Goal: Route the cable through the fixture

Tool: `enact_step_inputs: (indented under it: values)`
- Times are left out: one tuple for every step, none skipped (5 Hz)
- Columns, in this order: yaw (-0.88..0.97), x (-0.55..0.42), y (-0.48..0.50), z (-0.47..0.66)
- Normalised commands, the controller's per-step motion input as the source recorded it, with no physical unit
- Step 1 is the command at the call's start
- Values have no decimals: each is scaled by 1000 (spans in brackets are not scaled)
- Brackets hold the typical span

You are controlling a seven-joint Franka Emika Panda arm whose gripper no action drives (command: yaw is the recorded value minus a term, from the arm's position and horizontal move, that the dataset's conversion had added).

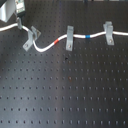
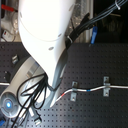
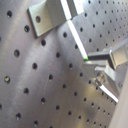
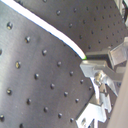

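I work in a lab or robotics test bench. My table (image 1: 65, 95) is a dark optical breadboard, drilled all over with a regular grid of threaded holes. Grey metal clips (image 1: 69, 37) are bolted onto it. In the second exterior view, bundled black cables (image 2: 30, 92) trail beside my white arm (image 2: 42, 35).

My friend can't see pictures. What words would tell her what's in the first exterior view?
A long white cable snakes across a dark board full of small holes, passing two upright grey clips and looping beside a leaning grey fixture at the first exterior view's left. The cable has a short red band and a blue band. The gripper is at the top left corner.
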Motion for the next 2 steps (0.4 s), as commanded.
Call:
enact_step_inputs:
  values:
    - [0, -165, 50, 99]
    - [0, -4, -12, 0]
